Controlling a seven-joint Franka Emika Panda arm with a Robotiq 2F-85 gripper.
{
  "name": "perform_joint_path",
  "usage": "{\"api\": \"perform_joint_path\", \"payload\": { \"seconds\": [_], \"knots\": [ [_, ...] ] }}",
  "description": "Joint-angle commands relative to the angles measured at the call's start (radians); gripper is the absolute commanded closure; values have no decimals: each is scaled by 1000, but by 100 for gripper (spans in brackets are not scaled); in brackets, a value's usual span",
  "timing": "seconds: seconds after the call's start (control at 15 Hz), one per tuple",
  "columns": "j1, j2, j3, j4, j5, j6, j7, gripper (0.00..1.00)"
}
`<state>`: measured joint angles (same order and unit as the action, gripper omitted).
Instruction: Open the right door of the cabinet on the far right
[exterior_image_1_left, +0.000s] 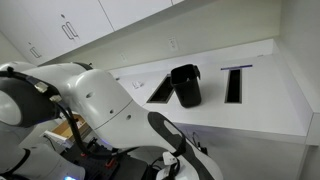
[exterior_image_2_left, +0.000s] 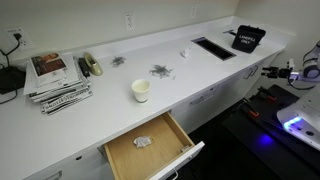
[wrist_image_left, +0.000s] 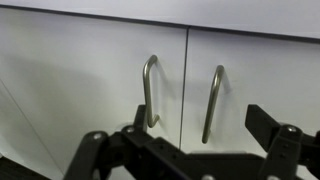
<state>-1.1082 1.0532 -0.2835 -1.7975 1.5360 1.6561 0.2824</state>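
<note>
In the wrist view the cabinet's two flat white doors are shut and meet at a thin vertical seam. The right door (wrist_image_left: 262, 75) carries a silver bar handle (wrist_image_left: 213, 102) just right of the seam. Its twin, the left door (wrist_image_left: 75, 90), has a matching handle (wrist_image_left: 150, 92). My gripper (wrist_image_left: 200, 132) is open and empty, close in front of the doors. Its black fingers stand on either side of the right door's handle without touching it. In an exterior view the gripper (exterior_image_2_left: 298, 72) is low beside the white cabinet front (exterior_image_2_left: 232, 92) at the counter's end.
A wooden drawer (exterior_image_2_left: 150, 148) stands pulled open below the white counter (exterior_image_2_left: 110, 105). On the counter are a cup (exterior_image_2_left: 141, 90), magazines (exterior_image_2_left: 55, 80) and a black bin (exterior_image_2_left: 247, 38) by a rectangular cut-out (exterior_image_2_left: 213, 48). White wall cabinets (exterior_image_1_left: 70, 25) hang above. The arm (exterior_image_1_left: 100, 105) fills the foreground.
</note>
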Motion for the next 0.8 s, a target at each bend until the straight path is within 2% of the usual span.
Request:
{"api": "perform_joint_path", "payload": {
  "seconds": [0.0,0.6,0.67,0.73],
  "knots": [
    [1,28,16,20,66,-15,1,0],
    [17,73,36,63,157,-14,14,0],
    [19,77,37,68,161,-12,16,16],
    [21,80,37,73,164,-11,12,28]
  ]
}}
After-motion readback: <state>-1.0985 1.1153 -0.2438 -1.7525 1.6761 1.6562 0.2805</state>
